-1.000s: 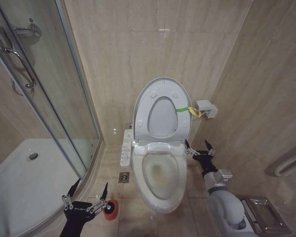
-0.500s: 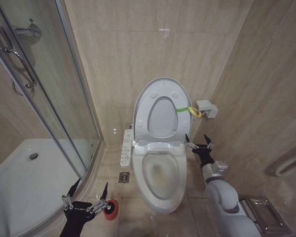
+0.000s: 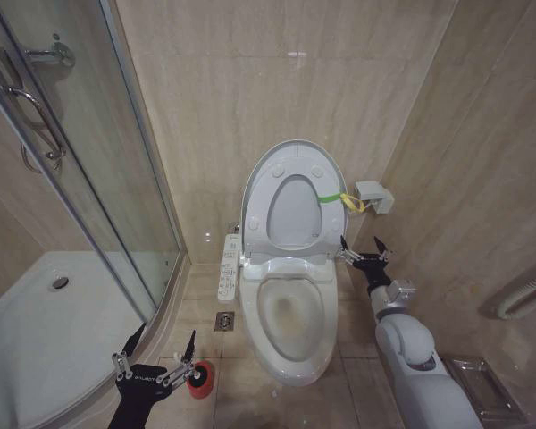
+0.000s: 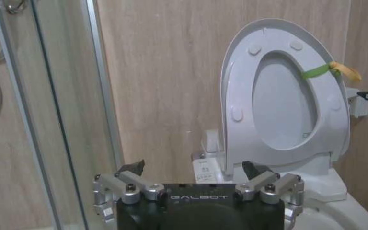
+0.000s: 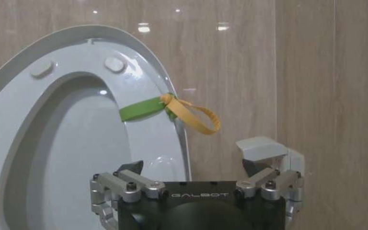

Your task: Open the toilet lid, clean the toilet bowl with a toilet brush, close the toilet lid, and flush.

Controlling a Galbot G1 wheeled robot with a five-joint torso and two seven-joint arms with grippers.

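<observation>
The toilet lid point(image 3: 293, 204) stands raised with the seat, leaning against the wall tile, so the toilet bowl point(image 3: 291, 320) lies open below; the opening step reads as done. The right gripper point(image 3: 362, 254) hangs just beside the lid's right edge, below the yellow-green strap loop point(image 3: 343, 198), its jaws spread and holding nothing; this placement suggests it is positioned by the strap that serves as the lid's handle. The left gripper point(image 3: 155, 354) sits low over the floor, jaws likewise spread and empty, near the red cup holder point(image 3: 199, 379) at the left of the bowl, presumably stationed to take the toilet brush; the brush handle itself cannot be made out. A control panel point(image 3: 230, 265) projects from the bowl's left side between holder and bowl. The shower enclosure point(image 3: 80, 188) bounds the left arm's space. A small wall box point(image 3: 374, 196) sits close above the right gripper.
</observation>
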